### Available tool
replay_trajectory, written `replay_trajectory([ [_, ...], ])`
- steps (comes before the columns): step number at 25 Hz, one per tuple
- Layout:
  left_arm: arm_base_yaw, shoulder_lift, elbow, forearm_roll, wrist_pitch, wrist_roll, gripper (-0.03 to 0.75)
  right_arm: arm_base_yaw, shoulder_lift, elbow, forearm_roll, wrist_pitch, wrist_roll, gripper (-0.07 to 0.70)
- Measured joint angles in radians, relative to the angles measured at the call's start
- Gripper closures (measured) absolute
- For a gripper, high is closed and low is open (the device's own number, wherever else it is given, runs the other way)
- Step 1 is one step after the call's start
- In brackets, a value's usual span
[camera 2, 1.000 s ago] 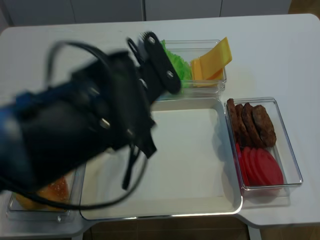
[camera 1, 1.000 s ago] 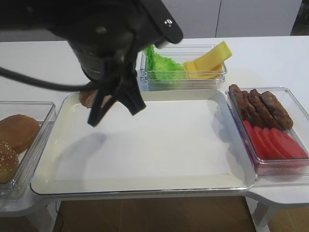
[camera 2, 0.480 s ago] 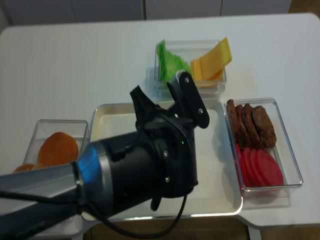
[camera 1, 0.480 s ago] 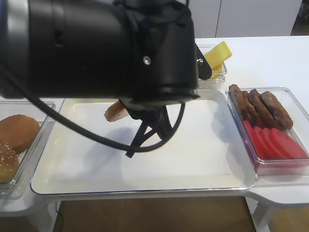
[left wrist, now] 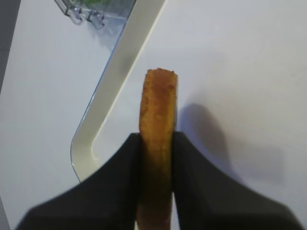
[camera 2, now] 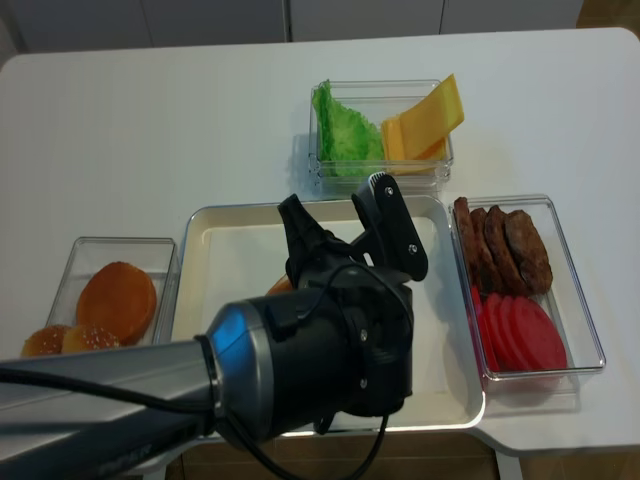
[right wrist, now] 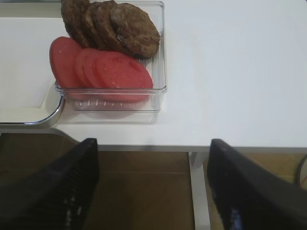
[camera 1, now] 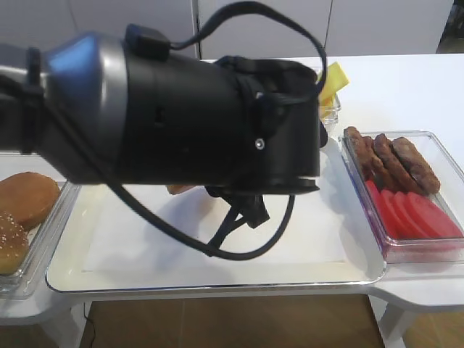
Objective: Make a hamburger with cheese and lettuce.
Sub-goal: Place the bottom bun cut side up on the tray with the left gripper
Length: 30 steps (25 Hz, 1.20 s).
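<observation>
A: What's the setting?

B: A white table [camera 2: 150, 110] holds a white tray [camera 2: 225, 240]; behind the tray, a clear bin has lettuce [camera 2: 338, 128] and cheese [camera 2: 425, 118].

A: And the bun?

B: A golden-brown bun half on edge is clamped in the left gripper [left wrist: 156, 179] above the tray. Only the left wrist view shows that grip clearly. The right gripper [right wrist: 151, 191] stands spread, off the table edge.
</observation>
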Motion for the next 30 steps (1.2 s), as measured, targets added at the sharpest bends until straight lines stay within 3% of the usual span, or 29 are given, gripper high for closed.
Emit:
replay_trajectory([
  [21,-0.022,0.032,0.000,0.033,-0.019,-0.072,0.573,0.000,0.000,0.000,0.000,0.000,-0.004,0.082],
  [30,-0.022,0.032,0.000,0.033,-0.019,-0.082,0.536,0.000,0.000,0.000,0.000,0.000,-0.004,0.082],
])
